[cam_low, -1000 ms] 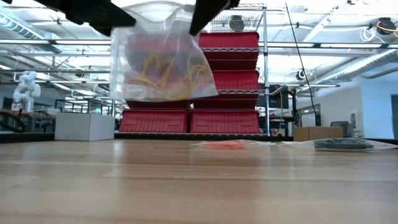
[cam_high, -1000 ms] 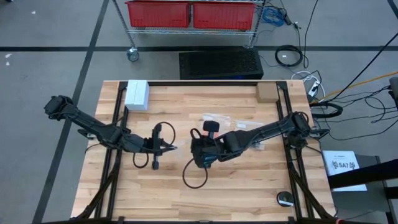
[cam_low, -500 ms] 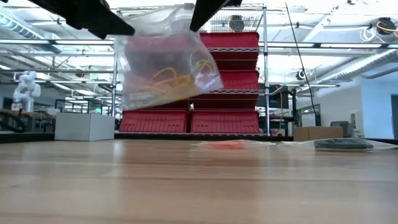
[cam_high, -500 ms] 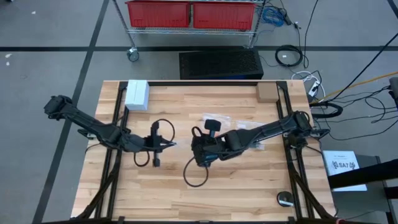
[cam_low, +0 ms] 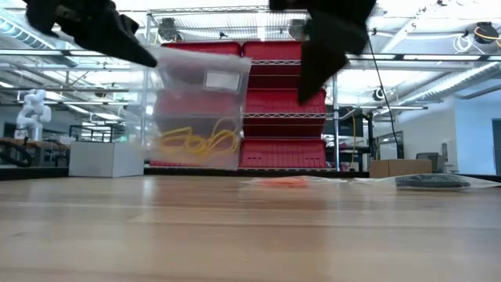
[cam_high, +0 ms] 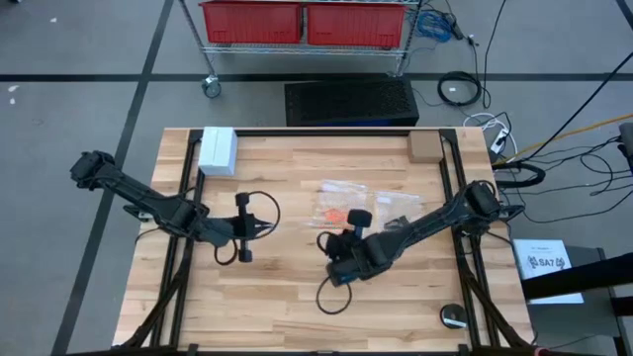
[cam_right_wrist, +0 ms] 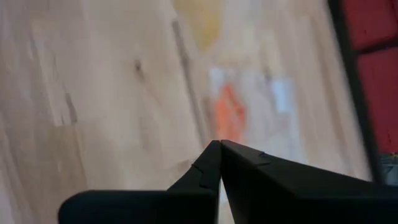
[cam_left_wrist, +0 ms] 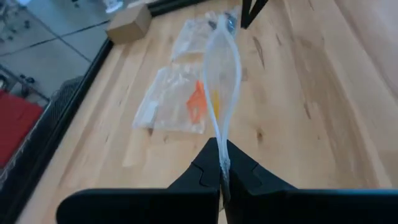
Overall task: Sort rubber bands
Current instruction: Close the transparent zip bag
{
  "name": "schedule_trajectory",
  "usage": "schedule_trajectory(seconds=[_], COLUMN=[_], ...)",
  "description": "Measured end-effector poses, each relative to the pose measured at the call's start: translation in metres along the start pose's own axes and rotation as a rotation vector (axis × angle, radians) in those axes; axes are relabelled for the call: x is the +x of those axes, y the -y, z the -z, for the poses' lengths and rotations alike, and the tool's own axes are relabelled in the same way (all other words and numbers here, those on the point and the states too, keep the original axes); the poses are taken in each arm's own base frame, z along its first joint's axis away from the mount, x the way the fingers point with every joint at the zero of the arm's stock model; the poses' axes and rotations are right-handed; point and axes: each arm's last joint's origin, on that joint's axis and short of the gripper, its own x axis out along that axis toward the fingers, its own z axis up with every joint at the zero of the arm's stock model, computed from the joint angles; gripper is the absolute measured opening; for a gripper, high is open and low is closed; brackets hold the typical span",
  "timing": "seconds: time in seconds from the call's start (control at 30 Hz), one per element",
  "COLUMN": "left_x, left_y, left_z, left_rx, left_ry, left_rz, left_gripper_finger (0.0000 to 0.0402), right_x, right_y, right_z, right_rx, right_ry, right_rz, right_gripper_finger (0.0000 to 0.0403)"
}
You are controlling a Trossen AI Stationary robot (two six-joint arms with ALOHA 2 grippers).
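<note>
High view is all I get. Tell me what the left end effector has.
Observer: In the left wrist view, the left end effector is shut on the edge of a clear bag.
Operator: Give me its contents.
Observer: In the low view, yellow bands lie at the bottom of the hanging bag.
Operator: Report the right end effector.
Observer: In the right wrist view, the right end effector is shut and holds nothing.
</note>
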Motion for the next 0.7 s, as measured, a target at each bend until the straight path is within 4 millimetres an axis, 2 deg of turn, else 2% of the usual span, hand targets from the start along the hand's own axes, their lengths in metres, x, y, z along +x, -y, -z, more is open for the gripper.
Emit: schedule_trajectory(seconds=[0.13, 0.33, 0.53, 0.7], left_x=[0.000, 0.004, 0.024, 0.040], left_y=[0.001, 0.007, 0.023, 0.038], left_z=[0.003, 0.017, 0.033, 0.043], left_rx=[0.086, 0.135, 0.144, 0.075], left_ry=[-0.027, -0.167, -0.316, -0.407], left_rz=[0.037, 0.139, 0.195, 0.304], left_gripper_finger=[0.0002, 0.0002, 0.0003, 0.0032], right_x=[0.027, 0.043, 0.051, 0.048], right_y=[-0.018, -0.037, -0.062, -0.065], right_z=[0.031, 0.059, 0.055, 0.043], right_rx=[0.041, 0.189, 0.344, 0.415], right_ry=[0.004, 0.101, 0.225, 0.314], right_rz=[-0.009, -0.155, -0.441, -0.527], right_gripper_finger=[0.0001, 0.0001, 0.0000, 0.0000])
